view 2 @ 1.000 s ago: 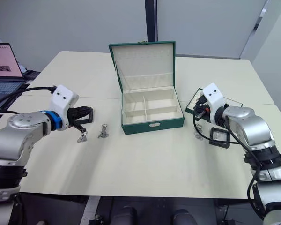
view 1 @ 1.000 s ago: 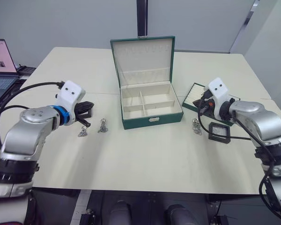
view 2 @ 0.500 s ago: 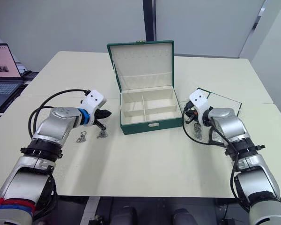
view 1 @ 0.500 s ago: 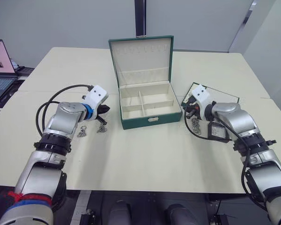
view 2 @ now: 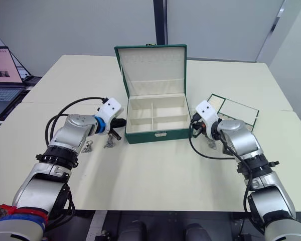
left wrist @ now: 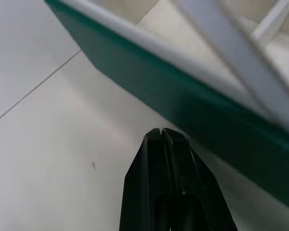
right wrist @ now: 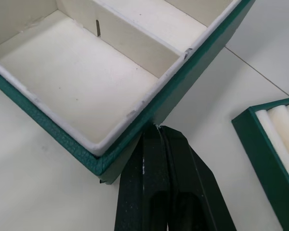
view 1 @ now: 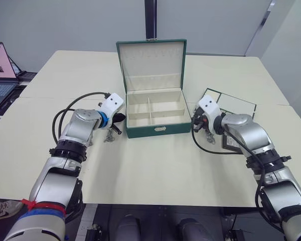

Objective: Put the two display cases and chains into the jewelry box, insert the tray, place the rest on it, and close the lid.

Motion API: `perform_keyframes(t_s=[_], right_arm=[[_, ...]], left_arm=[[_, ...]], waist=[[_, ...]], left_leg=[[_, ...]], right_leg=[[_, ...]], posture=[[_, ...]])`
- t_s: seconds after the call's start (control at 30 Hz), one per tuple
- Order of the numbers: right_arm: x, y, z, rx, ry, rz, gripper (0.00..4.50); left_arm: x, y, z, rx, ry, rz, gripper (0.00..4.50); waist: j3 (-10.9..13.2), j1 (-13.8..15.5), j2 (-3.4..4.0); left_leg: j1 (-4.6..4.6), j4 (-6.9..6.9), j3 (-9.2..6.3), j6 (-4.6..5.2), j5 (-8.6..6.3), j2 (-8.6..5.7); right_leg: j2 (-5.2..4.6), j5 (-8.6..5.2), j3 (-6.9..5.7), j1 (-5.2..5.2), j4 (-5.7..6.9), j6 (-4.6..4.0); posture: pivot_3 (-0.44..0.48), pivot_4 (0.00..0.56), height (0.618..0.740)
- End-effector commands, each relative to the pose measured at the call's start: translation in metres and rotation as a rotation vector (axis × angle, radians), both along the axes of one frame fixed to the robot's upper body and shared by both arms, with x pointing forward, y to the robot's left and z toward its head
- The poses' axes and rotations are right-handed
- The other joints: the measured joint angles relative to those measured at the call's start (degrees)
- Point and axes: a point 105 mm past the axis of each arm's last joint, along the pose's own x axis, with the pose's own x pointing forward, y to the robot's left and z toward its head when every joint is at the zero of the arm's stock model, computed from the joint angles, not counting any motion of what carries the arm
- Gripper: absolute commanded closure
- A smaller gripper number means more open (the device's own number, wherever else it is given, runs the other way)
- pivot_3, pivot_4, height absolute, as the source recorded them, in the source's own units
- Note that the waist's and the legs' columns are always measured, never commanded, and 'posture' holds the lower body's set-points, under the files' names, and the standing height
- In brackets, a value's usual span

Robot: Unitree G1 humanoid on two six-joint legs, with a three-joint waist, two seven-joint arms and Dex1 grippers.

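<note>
The jewelry box (view 1: 163, 129) stands open mid-table, its compartments empty and its lid (view 1: 151, 60) upright. My left gripper (view 1: 121, 118) is shut with nothing in it, its tip (left wrist: 159, 131) close to the box's left wall. At the box's front right corner my right gripper (right wrist: 156, 127) is shut and empty, touching the green wall. Two chains (view 2: 110, 142) (view 2: 87, 147) lie left of the box under my left arm. Another chain (view 1: 209, 136) lies right of the box. One display case (view 1: 229, 144) shows partly behind my right forearm. The tray (view 1: 231, 102) rests at the right.
A laptop (view 1: 0, 70) sits at the table's far left edge. Bare tabletop (view 1: 155, 165) stretches in front of the box.
Both arms have swung inward from the outer table to the box's two sides. The left gripper's fingers, shut a second ago, are still together.
</note>
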Motion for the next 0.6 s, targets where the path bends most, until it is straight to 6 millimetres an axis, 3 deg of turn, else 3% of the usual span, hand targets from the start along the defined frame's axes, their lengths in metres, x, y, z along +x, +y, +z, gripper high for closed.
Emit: perform_keyframes(t_s=[0.03,0.6], right_arm=[[-0.007,0.008,0.016,0.036,-0.048,0.02,4.48],[-0.036,0.011,0.007,0.059,-0.01,-0.002,4.48]], left_arm=[[0.004,-0.008,0.015,0.002,-0.046,-0.04,4.5],[-0.006,-0.03,0.006,0.002,-0.001,-0.135,4.5]], waist=[[0.0,0.0,0.0],[0.0,0.2,0.0]], left_leg=[[0.0,0.0,-0.01,0.0,0.0,0.0],[-0.01,-0.01,-0.02,0.0,0.0,-0.01]], right_leg=[[0.0,0.0,-0.01,0.0,0.0,0.0],[0.0,0.0,-0.02,0.04,-0.02,0.0]], posture=[[0.0,0.15,0.726],[0.0,0.15,0.726]])
